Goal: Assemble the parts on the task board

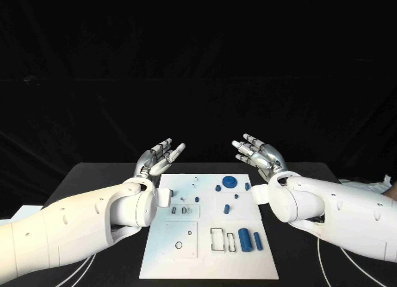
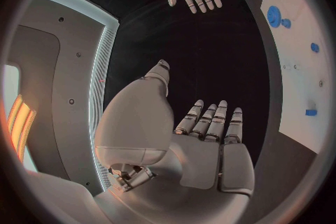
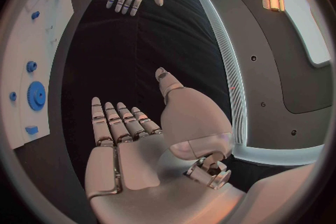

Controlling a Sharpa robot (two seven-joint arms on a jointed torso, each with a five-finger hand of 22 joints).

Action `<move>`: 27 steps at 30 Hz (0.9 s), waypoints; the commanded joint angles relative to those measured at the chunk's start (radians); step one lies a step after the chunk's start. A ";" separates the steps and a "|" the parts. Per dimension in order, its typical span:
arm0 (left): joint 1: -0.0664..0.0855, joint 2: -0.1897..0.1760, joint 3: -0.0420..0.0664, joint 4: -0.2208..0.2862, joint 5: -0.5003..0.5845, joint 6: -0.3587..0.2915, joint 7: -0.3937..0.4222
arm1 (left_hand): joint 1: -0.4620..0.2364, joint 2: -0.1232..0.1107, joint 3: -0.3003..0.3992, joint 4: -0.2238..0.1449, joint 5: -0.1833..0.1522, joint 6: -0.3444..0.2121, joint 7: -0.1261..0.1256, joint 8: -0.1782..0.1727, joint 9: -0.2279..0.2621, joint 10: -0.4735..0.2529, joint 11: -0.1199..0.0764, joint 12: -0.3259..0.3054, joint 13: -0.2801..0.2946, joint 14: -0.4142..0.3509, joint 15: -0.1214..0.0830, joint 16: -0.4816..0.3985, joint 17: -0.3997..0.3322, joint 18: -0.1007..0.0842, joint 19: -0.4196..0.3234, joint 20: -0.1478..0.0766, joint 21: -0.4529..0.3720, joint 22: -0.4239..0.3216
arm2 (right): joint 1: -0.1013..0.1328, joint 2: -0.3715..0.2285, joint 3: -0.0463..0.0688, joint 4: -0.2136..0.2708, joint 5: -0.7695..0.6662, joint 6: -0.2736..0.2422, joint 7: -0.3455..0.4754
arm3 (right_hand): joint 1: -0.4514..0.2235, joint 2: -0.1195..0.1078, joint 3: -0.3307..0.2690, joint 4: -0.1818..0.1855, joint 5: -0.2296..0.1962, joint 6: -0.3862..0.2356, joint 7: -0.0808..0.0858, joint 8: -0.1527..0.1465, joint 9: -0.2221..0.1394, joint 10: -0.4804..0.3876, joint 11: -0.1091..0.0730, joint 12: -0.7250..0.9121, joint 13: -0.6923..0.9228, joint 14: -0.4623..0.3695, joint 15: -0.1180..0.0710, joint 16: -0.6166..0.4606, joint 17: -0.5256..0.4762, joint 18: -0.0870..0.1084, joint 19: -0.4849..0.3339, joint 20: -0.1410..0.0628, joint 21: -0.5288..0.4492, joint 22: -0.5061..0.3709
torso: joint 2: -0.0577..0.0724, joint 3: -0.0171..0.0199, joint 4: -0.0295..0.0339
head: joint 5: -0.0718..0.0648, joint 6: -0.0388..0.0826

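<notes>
**Inspector:** State the position of both hands.

**Assistant:** The left hand (image 1: pixel 161 154) and the right hand (image 1: pixel 260 153) are raised beyond the far end of the board (image 1: pixel 168 263), one to each side of it, palms turned toward each other. Fingers on both are straight and spread wide. Neither holds anything. Both hang above the black table (image 1: pixel 104 179) and touch nothing.

**Inspector:** Your reading of that posture?

**Assistant:** A ready stance, in my judgement. Held high and apart, they leave the board unobstructed to the head camera, so the parts can be seen before any reach. No assembly step appears under way.

**Inspector:** Where is the board?

**Assistant:** Flat in the middle of the table, between the two forearms, its long side running away from the robot.

**Inspector:** Count the parts.

**Assistant:** One large round disc (image 1: pixel 228 179) near the far end. One thick cylinder (image 1: pixel 244 239) at the near right, with one slimmer pin (image 1: pixel 257 241) just beside it. One short upright piece (image 1: pixel 225 209) at mid-board. Several small blue studs surround the disc; I make about four, but they are too small for a firm count. Empty outlined slots lie near the cylinder and on the left half; I cannot tell their number with confidence.

**Inspector:** Risk?

**Assistant:** The small studs look fiddly for wide fingers.
</notes>
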 commanded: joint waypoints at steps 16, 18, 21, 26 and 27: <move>0.006 -0.070 0.006 0.046 0.023 0.124 0.047 | 0.089 0.074 0.003 -0.021 0.000 0.538 0.091 0.106 0.047 0.638 0.010 0.123 0.044 0.604 -0.013 0.187 0.080 0.048 0.559 0.010 0.248 0.121 | 0.064 -0.023 -0.019 -0.072 -0.393 0.171 -0.067 | 0.173 -0.020 0.185 -0.206 -0.005 0.665 0.103 0.080 0.042 0.681 -0.066 0.108 0.030 0.696 -0.085 0.130 0.037 0.115 0.464 -0.014 0.198 0.080 | 0.048 0.0013 0.0080 | -0.014 0.002; 0.008 -0.081 0.008 0.058 0.026 0.136 0.046 | 0.089 0.081 -0.006 -0.029 0.000 0.573 0.082 0.114 0.046 0.686 -0.003 0.131 0.045 0.656 -0.028 0.201 0.093 0.051 0.600 0.000 0.273 0.131 | 0.071 -0.031 -0.018 -0.069 -0.444 0.160 -0.076 | 0.155 -0.029 0.216 -0.214 -0.010 0.694 0.097 0.074 0.041 0.714 -0.074 0.098 0.030 0.734 -0.096 0.128 0.037 0.115 0.486 -0.026 0.220 0.088 | 0.056 0.0033 0.0104 | -0.017 0.002; 0.009 -0.098 0.011 0.078 0.027 0.152 0.039 | 0.086 0.088 -0.016 -0.035 0.000 0.614 0.071 0.120 0.047 0.751 -0.020 0.144 0.052 0.729 -0.050 0.225 0.117 0.052 0.653 -0.018 0.304 0.143 | 0.080 -0.040 -0.016 -0.066 -0.516 0.156 -0.094 | 0.138 -0.041 0.235 -0.216 -0.018 0.718 0.090 0.070 0.041 0.741 -0.080 0.090 0.030 0.770 -0.107 0.128 0.040 0.114 0.506 -0.036 0.241 0.097 | 0.067 0.0052 0.0108 | -0.018 0.008; 0.014 -0.132 0.014 0.124 0.019 0.177 0.023 | 0.075 0.096 -0.041 -0.039 -0.001 0.649 0.063 0.114 0.045 0.806 -0.034 0.138 0.060 0.794 -0.071 0.256 0.161 0.051 0.703 -0.040 0.337 0.157 | 0.096 -0.053 -0.013 -0.067 -0.688 0.171 -0.145 | 0.111 -0.067 0.233 -0.209 -0.036 0.747 0.078 0.064 0.043 0.778 -0.093 0.080 0.032 0.833 -0.126 0.136 0.048 0.115 0.546 -0.055 0.282 0.116 | 0.090 0.0073 0.0114 | -0.024 0.013; 0.015 -0.139 0.015 0.134 0.016 0.181 0.020 | 0.073 0.096 -0.045 -0.040 -0.001 0.653 0.062 0.113 0.045 0.811 -0.036 0.136 0.061 0.798 -0.073 0.259 0.166 0.051 0.706 -0.042 0.340 0.159 | 0.099 -0.055 -0.012 -0.067 -0.729 0.176 -0.158 | 0.107 -0.073 0.230 -0.207 -0.039 0.754 0.075 0.064 0.044 0.788 -0.097 0.080 0.033 0.848 -0.131 0.139 0.051 0.115 0.555 -0.059 0.290 0.120 | 0.096 0.0068 0.0125 | -0.026 0.015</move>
